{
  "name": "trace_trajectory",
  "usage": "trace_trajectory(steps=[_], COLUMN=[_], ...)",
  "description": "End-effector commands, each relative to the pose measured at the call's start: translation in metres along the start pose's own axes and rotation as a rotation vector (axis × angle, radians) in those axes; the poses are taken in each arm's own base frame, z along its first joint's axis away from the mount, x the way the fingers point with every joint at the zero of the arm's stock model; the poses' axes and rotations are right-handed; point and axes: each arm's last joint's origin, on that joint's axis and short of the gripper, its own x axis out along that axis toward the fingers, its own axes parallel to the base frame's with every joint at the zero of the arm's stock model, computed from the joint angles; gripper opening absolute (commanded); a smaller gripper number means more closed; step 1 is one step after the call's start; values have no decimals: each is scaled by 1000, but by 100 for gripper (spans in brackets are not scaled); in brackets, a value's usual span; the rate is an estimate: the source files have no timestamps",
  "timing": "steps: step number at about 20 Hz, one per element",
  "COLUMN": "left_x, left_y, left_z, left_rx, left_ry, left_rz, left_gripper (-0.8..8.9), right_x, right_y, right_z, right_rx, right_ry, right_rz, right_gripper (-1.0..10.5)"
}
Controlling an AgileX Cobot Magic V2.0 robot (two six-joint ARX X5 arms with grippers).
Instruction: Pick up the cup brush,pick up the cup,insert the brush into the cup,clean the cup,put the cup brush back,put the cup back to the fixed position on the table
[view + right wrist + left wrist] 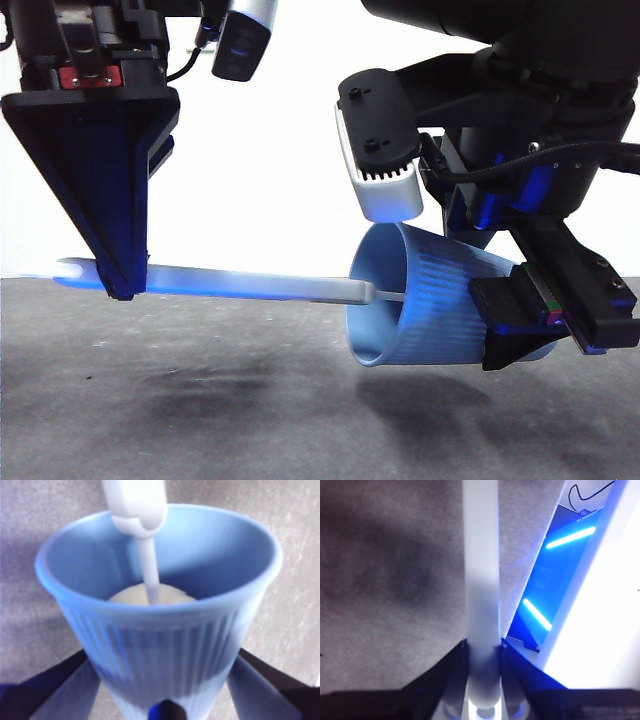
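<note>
In the front view my left gripper (122, 285) is shut on the cup brush (240, 286), holding its pale handle level above the table (200, 400). The handle (481, 580) runs straight out between my left jaws. My right gripper (520, 325) is shut on the cup (430, 300), a light blue ribbed tumbler held on its side in the air with its mouth facing the brush. The thin stem (149, 572) passes through the cup's mouth, and the cream sponge head (172, 596) sits deep inside the cup (160, 640).
The dark grey speckled table (300, 580) lies below both arms, with soft shadows under them. A white and black camera housing (380, 150) on the right arm hangs just above the cup's rim.
</note>
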Motion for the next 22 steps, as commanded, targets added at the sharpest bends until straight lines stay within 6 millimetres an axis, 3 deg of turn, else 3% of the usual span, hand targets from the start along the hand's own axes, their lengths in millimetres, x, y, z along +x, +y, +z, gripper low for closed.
trace_trajectory(steps=[1,7,14,22], left_x=[3,2,-2,-6], left_y=[1,6,18,38], left_z=[2,-7,-16,-25], left_rx=[-2,-30,-91,-204], left_ry=[-8,72,112,92], left_rz=[19,51,65,85], left_gripper=[-8,-8,-8,-8], right_x=[-2,7,16,9], right_y=[-3,-10,-26,-44], right_z=[4,-13,-42,-71], right_rx=[7,97,355,641], right_ry=[-26,87,182,205], right_rz=[-6,-1,-8,-79], right_gripper=[-18,-18,-17,-17])
